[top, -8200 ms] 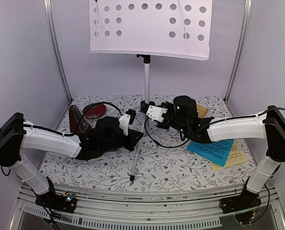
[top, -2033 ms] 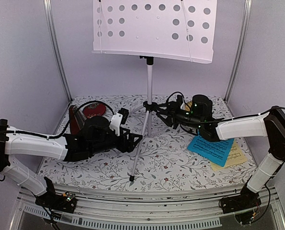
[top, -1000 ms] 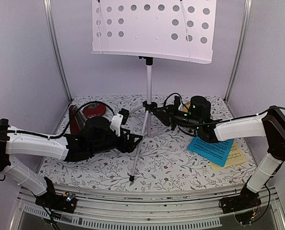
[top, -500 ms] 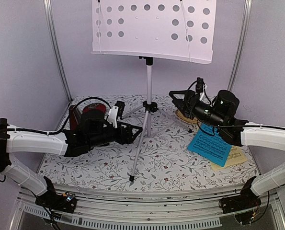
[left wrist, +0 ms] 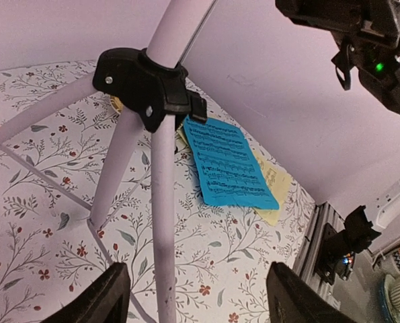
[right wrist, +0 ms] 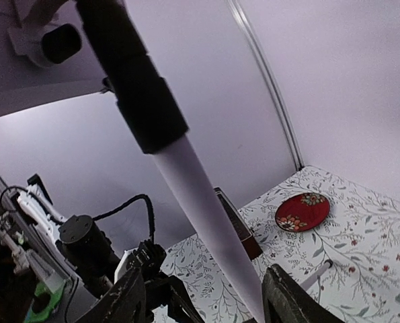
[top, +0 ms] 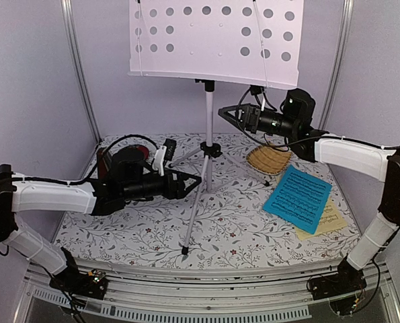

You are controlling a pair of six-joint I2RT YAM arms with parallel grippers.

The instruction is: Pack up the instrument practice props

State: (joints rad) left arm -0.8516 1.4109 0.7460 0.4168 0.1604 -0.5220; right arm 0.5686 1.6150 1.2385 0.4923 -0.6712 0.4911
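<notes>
A floral-print cloth covers the worktop point(top: 233, 229). At the far left lies a red plate point(top: 135, 151) with a flower pattern, only partly in view from above. At the far right sits a shallow woven basket point(top: 268, 159), tan. Two metal posts point(top: 78, 67) rise along the pale walls.

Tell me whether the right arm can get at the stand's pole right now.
Probably yes: the right gripper hangs open beside the pole, which shows between its fingers in the wrist view, nothing blocking.
</notes>
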